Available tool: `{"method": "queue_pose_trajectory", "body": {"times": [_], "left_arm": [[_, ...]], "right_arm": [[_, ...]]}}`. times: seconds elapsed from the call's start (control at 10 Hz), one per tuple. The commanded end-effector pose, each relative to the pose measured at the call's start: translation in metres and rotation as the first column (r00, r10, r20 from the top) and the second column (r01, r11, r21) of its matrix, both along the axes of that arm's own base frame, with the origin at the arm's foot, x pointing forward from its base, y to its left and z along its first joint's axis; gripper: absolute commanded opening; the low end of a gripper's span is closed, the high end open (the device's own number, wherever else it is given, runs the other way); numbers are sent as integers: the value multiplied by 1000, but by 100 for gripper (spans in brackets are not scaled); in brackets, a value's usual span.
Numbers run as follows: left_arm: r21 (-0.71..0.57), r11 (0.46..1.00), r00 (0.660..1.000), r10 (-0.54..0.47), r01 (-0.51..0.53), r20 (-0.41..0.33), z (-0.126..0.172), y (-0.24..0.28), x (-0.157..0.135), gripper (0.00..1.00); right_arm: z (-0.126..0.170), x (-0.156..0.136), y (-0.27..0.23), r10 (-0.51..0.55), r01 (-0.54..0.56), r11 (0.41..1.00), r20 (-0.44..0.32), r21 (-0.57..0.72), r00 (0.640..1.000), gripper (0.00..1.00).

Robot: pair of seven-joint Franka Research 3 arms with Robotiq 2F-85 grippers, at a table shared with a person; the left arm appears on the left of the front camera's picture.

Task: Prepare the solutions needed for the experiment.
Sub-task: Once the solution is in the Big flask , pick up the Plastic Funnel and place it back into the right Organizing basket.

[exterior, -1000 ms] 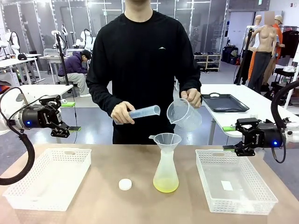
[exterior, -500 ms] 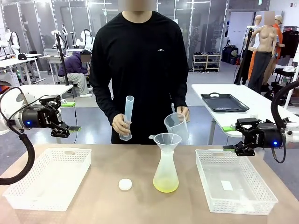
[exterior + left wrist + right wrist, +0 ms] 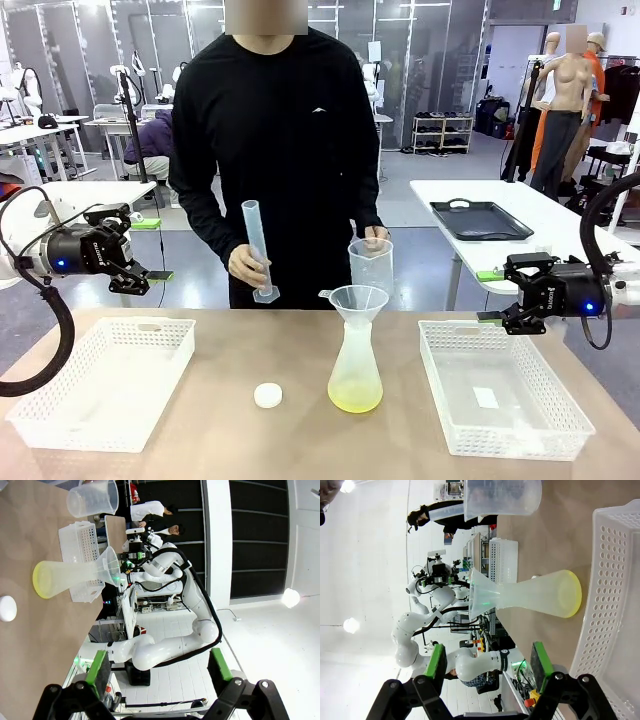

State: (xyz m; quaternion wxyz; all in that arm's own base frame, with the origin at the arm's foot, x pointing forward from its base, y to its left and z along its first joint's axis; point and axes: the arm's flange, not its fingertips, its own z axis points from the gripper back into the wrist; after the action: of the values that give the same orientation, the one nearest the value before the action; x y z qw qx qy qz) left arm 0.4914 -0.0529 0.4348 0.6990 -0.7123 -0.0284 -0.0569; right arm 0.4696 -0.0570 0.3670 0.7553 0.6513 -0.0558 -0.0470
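The work surface is a tan table (image 3: 250, 350) in an open lab hall. A white table behind it carries one black tray (image 3: 480, 220). Two white perforated baskets rest on the tan table, one at each side (image 3: 100, 385) (image 3: 500, 390). Between them stands one translucent flask (image 3: 355, 365) with one funnel (image 3: 353, 298) seated in its neck. The solutions (image 3: 355, 401) form a shallow yellow layer at the flask bottom. One white cap (image 3: 267, 395) lies just beside the flask. The person holds one graduated cylinder (image 3: 257, 250) upright and one clear beaker (image 3: 370, 262). The left gripper (image 3: 152, 250) and the right gripper (image 3: 488, 297) hover at the table's sides, fingers spread, gripping nothing.
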Motion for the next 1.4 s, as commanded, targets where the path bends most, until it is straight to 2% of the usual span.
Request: {"method": "queue_pose_trajectory", "body": {"times": [0.0, 0.1, 0.2, 0.4, 0.5, 0.7, 1.0, 1.3], "left_arm": [[-1, 1000, 1000, 0, 0, 2, 1, 0, 0, 100], [-1, 1000, 1000, 0, 0, 2, 1, 0, 0, 100], [-1, 1000, 1000, 0, 0, 2, 1, 0, 0, 100], [-1, 1000, 1000, 0, 0, 2, 1, 0, 0, 100], [-1, 1000, 1000, 0, 0, 2, 1, 0, 0, 100], [-1, 1000, 1000, 0, 0, 2, 1, 0, 0, 100], [-1, 1000, 1000, 0, 0, 2, 1, 0, 0, 100], [-1, 1000, 1000, 0, 0, 2, 1, 0, 0, 100]], "right_arm": [[0, 0, 0, 0, 0, 1000, 0, 0, 1000, 85], [21, -8, 3, -43, 48, 996, 69, -81, 997, 85], [42, -16, 14, -31, 47, 990, 115, -133, 993, 85], [78, -20, 43, -14, 64, 953, 167, -296, 986, 85], [88, -19, 53, 12, 45, 940, 165, -338, 986, 85], [115, -17, 87, 34, 51, 865, 160, -499, 986, 85], [144, -18, 127, 46, 61, 745, 143, -664, 989, 85], [161, -24, 151, 32, 72, 680, 127, -729, 991, 85]]}}
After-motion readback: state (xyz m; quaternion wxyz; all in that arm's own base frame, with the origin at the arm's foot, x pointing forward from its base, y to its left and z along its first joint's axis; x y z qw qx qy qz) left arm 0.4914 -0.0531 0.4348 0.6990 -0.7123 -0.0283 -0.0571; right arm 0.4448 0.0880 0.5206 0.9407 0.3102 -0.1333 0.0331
